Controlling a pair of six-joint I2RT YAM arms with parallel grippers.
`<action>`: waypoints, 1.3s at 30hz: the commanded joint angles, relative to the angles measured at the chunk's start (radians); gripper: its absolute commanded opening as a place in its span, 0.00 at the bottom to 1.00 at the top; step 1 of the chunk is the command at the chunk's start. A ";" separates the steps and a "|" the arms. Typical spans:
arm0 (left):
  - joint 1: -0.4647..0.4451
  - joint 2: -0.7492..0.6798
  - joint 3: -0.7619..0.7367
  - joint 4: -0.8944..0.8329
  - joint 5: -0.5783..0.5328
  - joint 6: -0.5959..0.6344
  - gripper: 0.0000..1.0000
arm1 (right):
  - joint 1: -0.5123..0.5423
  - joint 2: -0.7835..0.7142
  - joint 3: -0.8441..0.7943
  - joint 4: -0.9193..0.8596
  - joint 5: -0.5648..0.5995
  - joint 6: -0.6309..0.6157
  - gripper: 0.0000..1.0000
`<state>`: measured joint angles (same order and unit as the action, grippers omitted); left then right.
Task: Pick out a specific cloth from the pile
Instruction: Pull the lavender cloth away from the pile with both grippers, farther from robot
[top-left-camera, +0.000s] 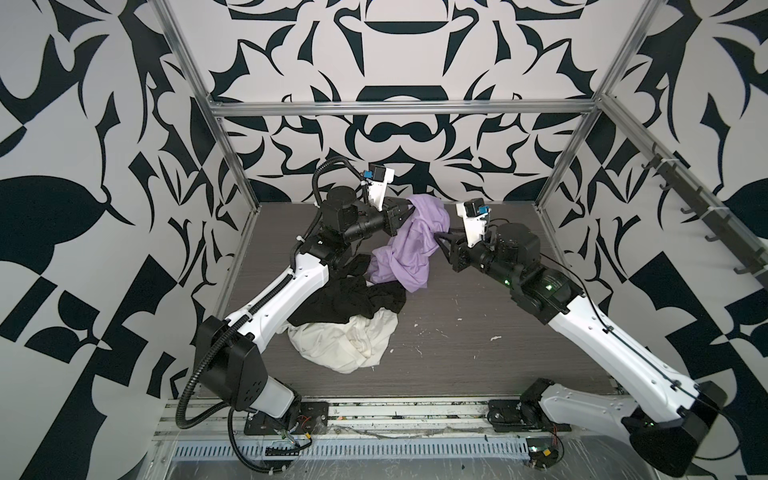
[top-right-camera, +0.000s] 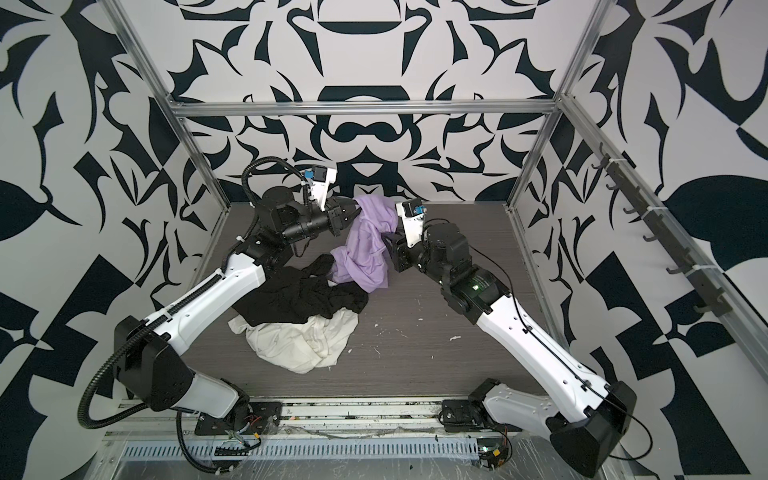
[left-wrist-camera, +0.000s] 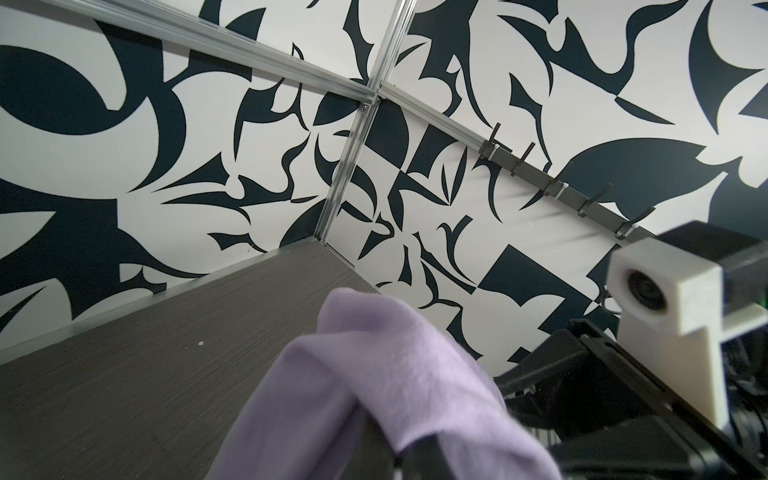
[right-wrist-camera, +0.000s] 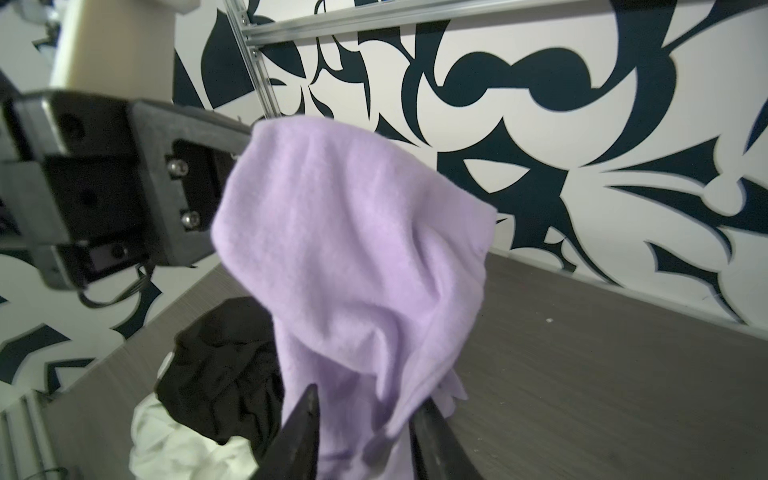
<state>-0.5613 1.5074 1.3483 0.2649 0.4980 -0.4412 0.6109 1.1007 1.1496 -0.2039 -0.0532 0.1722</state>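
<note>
Right wrist view: the right gripper stood with jaws spread either side of the cloth — the left gripper pinched its far top, tips buried in fabric.

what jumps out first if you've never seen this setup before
The soft lavender cloth stands out first: held up at the back middle of the grey table, its top pinched in the shut left gripper, while the right gripper stands open around a lower fold. Nearer the front lies the pile, a crumpled black garment overlapping a larger cream-white garment, all ringed by bold black-and-white patterned walls.
</note>
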 joint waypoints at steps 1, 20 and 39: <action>-0.009 0.009 0.053 0.060 0.018 -0.007 0.00 | -0.003 -0.046 0.031 -0.042 0.028 -0.032 0.49; -0.041 0.043 0.086 0.063 0.019 -0.001 0.00 | -0.003 0.047 0.254 -0.094 0.013 -0.172 0.74; -0.084 0.054 0.102 0.062 0.008 0.007 0.00 | -0.004 0.192 0.287 -0.065 0.024 -0.217 0.84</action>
<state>-0.6361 1.5631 1.4082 0.2653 0.5018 -0.4416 0.6102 1.2907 1.4063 -0.3244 -0.0296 -0.0326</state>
